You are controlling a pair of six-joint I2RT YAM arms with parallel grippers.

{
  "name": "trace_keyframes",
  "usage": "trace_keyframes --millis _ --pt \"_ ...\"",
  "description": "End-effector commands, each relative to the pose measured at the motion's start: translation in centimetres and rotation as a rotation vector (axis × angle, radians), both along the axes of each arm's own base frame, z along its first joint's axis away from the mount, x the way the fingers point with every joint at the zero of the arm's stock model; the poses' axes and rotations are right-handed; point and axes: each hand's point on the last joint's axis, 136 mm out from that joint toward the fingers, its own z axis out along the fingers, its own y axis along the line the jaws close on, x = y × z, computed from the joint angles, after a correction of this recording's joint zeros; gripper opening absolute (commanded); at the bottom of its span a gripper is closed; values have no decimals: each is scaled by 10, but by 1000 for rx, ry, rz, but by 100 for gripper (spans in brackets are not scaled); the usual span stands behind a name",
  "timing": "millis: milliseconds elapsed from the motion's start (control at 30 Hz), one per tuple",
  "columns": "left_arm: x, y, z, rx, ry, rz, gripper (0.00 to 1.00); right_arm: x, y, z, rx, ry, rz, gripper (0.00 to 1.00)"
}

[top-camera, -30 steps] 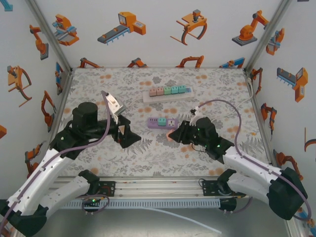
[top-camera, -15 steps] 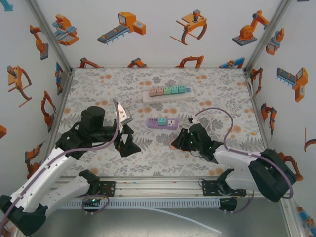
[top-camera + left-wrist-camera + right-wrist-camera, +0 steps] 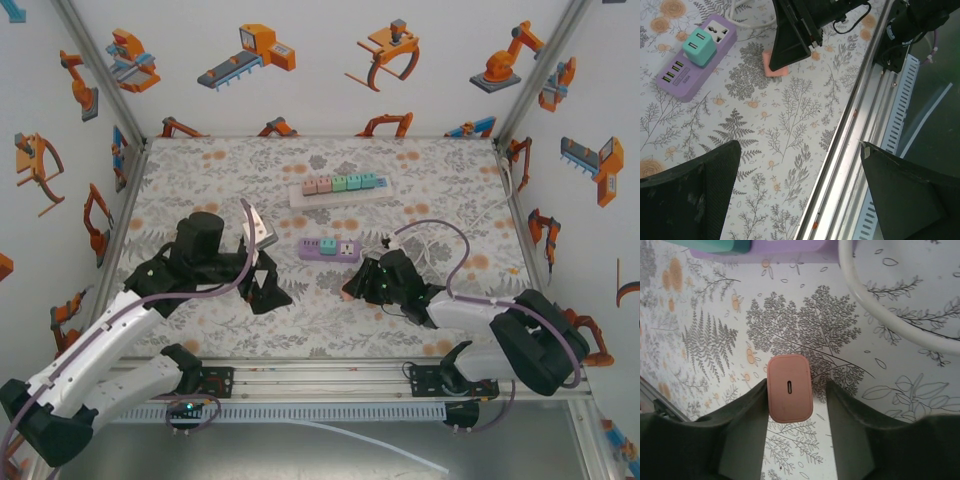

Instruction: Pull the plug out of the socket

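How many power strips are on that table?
2. The purple power strip sits in the middle of the table; the white power strip lies farther back. None seem hidden.

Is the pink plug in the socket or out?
Out. The small pink square plug lies on the tabletop, apart from the purple plastic power strip.

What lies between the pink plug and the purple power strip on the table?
Only bare floral tablecloth: the right wrist view shows nothing between the pink plug and the purple power strip.
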Motion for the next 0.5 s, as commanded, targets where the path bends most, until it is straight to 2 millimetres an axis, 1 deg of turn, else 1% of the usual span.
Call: trace_keyframes --millis 0,100,267,367,467 --pt "5 -3 0 -6 -13 18 97 -2 -14 -7 -81 17 -40 51" --pt "8 -2 -1 0 -20 33 97 -3 -18 -3 -93 5 -45 53" --pt "10 -1 -1 4 -26 51 97 -4 -19 9 -92 -16 -33 53" --pt "13 0 1 -2 -33 69 97 -2 -20 27 -99 -67 -19 53" --pt "22 4 3 0 -50 125 97 5 -21 61 -137 -182 18 53"
